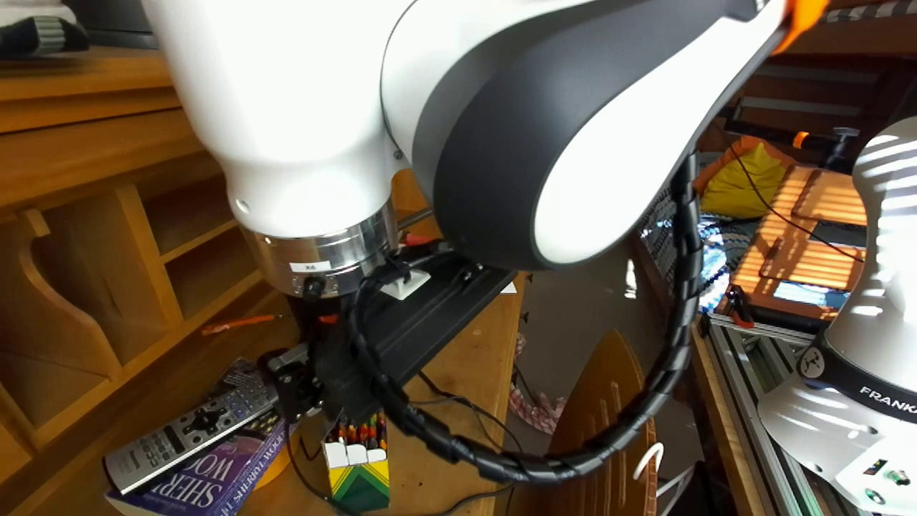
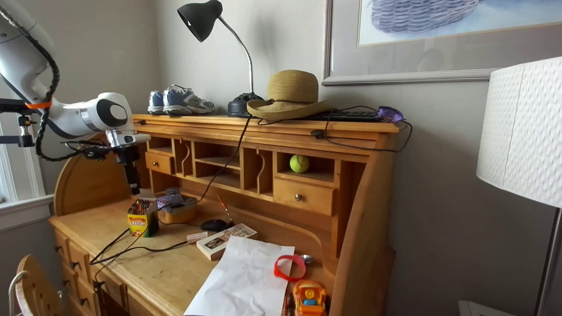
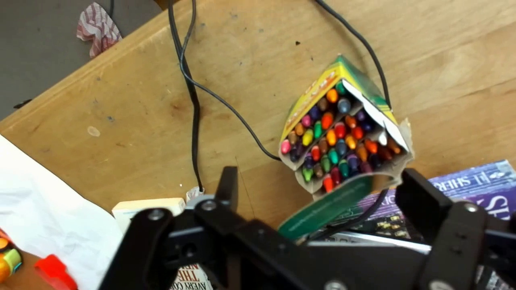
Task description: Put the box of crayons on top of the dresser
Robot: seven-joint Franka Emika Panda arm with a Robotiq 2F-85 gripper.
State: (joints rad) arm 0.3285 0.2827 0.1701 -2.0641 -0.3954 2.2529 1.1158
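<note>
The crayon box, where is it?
At the bottom of an exterior view, the crayon box stands on the lower surface of the dresser, right of the purple book.

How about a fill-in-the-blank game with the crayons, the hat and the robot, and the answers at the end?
Besides green, the main colour on the box of crayons is ____.
The straw hat sits on ____ of the dresser.
The colour of the crinkled paper is ____.
The jaws, with a gap between them, are ____.

Missing words: yellow; top; white; open.
</note>
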